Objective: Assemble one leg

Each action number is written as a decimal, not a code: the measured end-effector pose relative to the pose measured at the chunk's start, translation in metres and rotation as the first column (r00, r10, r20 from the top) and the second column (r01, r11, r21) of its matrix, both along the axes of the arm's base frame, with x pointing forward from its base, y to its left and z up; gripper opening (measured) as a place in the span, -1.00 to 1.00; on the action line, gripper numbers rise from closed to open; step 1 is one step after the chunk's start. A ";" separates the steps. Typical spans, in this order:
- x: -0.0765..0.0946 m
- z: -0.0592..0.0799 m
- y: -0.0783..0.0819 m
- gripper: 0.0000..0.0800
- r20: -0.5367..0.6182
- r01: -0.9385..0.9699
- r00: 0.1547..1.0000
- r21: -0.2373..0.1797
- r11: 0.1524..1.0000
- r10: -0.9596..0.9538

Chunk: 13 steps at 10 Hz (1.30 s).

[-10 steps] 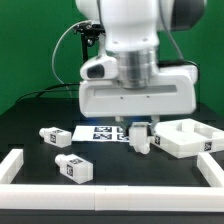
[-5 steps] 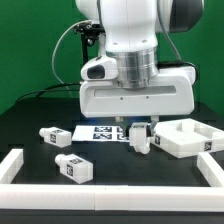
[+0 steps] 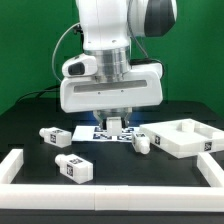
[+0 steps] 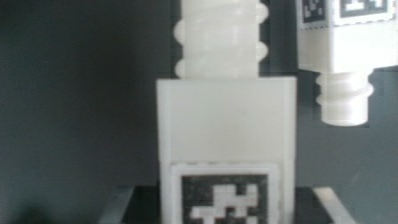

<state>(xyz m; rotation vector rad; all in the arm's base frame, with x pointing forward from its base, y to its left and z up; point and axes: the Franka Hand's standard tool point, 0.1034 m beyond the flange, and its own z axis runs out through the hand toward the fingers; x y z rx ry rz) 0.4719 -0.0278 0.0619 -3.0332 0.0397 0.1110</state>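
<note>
As the wrist view shows, the leg [image 4: 222,130] sits clamped between the fingers [image 4: 134,210].

We see the leg [image 4: 222,110] as smooth white plastic with a faint, soft sheen, its narrow end ribbed, and the tag [image 4: 222,200] on its blocky end looks like matt black-and-white print. The arm's casing [image 3: 105,45] is glossy white plastic that catches the light, while the table [image 3: 25,130] under it is a dull, matt black. The marker board [image 3: 88,132] looks flat and matt, and the white panel [image 3: 185,140] has the same smooth plastic look as the leg.
</note>
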 end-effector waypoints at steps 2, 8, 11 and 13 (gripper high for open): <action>-0.002 -0.005 -0.005 -0.29 0.017 -0.026 1.000 -0.004 1.000 0.026; -0.036 -0.053 -0.038 -0.29 0.024 -0.056 0.998 -0.037 0.998 0.057; -0.035 -0.049 -0.035 0.09 0.019 -0.074 0.997 -0.035 0.997 0.075; -0.027 -0.019 -0.021 0.58 0.024 -0.183 0.983 -0.034 0.982 0.184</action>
